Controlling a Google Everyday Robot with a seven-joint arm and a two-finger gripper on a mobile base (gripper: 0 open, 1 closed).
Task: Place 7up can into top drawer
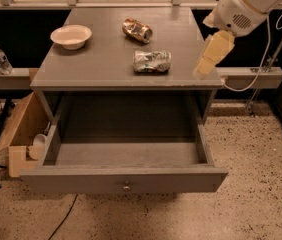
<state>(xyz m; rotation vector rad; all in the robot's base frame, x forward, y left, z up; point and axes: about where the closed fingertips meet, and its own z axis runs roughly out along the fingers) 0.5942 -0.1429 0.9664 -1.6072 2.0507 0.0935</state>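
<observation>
The 7up can, dented and silvery with green markings, lies on its side on the grey cabinet top, right of centre. The top drawer is pulled fully open below it and its inside is bare; a small round knob sits on its front panel. My gripper, cream-coloured under the white arm, hangs over the right edge of the cabinet top, to the right of the 7up can and apart from it. It holds nothing.
A brown-orange can lies behind the 7up can. A white bowl stands at the back left. A cardboard box and a water bottle are left of the cabinet. A white cable hangs at the right.
</observation>
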